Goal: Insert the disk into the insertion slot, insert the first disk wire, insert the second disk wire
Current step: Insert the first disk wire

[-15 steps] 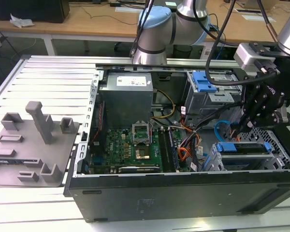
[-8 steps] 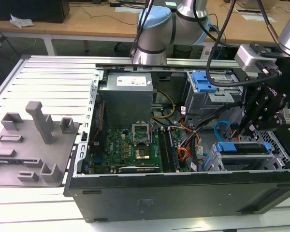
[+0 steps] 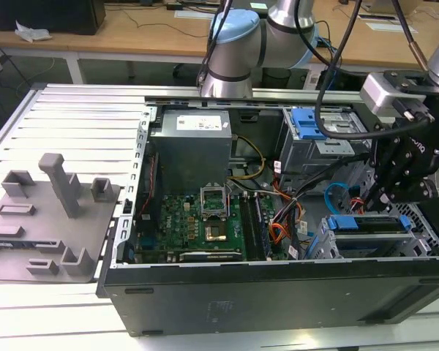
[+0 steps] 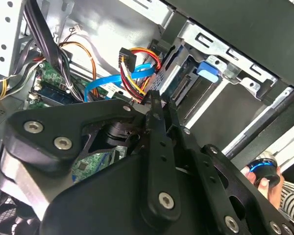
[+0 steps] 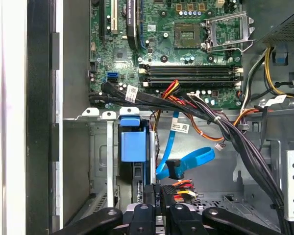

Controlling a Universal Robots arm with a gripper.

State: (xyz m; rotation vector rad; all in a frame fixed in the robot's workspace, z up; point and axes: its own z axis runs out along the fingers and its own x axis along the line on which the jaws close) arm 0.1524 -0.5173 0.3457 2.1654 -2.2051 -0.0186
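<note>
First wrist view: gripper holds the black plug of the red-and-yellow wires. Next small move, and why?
Probably ease the gripper and its black plug toward the disk in its blue plastic frame: it sits in the grey metal cage, and the plug hangs beside it, apparently unplugged.

Wooden desks (image 3: 132, 33) stand behind a slatted aluminium table (image 3: 80, 124).

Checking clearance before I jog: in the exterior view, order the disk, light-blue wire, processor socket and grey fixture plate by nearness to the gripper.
1. disk, just below the gripper, and light-blue wire, beside it toward the board: too close to call.
2. processor socket, mid-board.
3. grey fixture plate, outside the case, exterior view's far left.
</note>
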